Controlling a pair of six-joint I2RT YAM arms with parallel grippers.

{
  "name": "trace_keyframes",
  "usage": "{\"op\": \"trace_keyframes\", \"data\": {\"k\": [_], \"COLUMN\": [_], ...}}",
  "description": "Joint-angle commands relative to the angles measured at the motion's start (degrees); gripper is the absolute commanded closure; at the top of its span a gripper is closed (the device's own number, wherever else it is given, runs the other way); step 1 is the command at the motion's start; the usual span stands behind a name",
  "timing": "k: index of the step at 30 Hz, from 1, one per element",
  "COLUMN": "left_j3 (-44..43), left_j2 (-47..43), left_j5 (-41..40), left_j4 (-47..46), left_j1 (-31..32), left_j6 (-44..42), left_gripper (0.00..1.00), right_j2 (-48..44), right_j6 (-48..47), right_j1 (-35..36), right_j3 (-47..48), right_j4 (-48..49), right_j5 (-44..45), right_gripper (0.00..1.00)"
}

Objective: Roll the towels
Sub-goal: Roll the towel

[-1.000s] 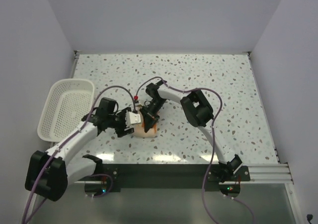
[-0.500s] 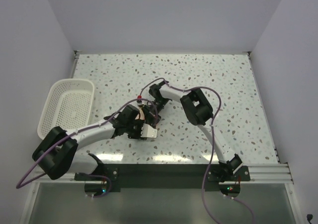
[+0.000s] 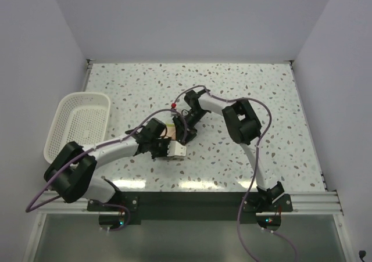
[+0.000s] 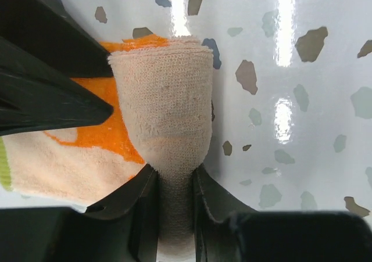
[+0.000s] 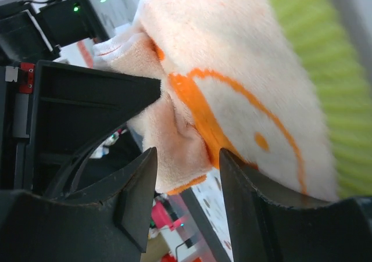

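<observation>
Peach-orange towel [image 4: 163, 99] | left tool [image 4: 174, 172] now clenched on its rolled end | right tool [image 5: 187, 154] since released

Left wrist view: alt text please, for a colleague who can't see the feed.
A rolled peach towel is pinched at its near end between the left gripper's two dark fingers. Its flat orange-and-cream part trails left, partly hidden by a black pointed part, on a glossy speckled table.
</observation>
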State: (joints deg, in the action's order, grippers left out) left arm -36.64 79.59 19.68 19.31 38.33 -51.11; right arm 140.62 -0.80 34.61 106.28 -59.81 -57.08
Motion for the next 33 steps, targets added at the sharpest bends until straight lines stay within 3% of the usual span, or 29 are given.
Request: {"op": "trace_keyframes", "data": {"k": [1,6,9,18,25,33], "left_j3": [-2.45,-14.4,-21.52,-44.2,-56.15,-57.66], "left_j2": [7.32,19.09,26.82,48.19,58.56,60.86], "left_j5": [7.63,20.37,22.85,26.37,26.99,26.2], "left_j4": [14.87,25.84,32.79,48.97,55.92,54.96], "left_j1": [-2.19,-11.94,-14.85,-19.16,-21.27,-21.54], "left_j6": [3.91,1.9,-0.13,-5.22,-8.56,-8.57], "left_gripper": [0.99,1.0,0.98,0.95,0.92,0.86], "right_j2": [-4.81,-18.96,-25.98,-38.04,-44.73,-42.8], "right_j6": [0.35,6.67,5.73,-4.9,-18.96,-28.11], "right_j1": [-3.31,-7.8,-9.82,-8.69,2.98,12.05], "right_j3": [-2.21,-11.08,-15.22,-27.78,-34.99,-40.09], "right_j4": [8.54,20.42,24.91,30.71,37.12,47.85], "right_j5": [12.43,14.98,16.65,22.43,31.76,34.76], "right_gripper": [0.48,0.4,0.36,0.44,0.41,0.37]}}
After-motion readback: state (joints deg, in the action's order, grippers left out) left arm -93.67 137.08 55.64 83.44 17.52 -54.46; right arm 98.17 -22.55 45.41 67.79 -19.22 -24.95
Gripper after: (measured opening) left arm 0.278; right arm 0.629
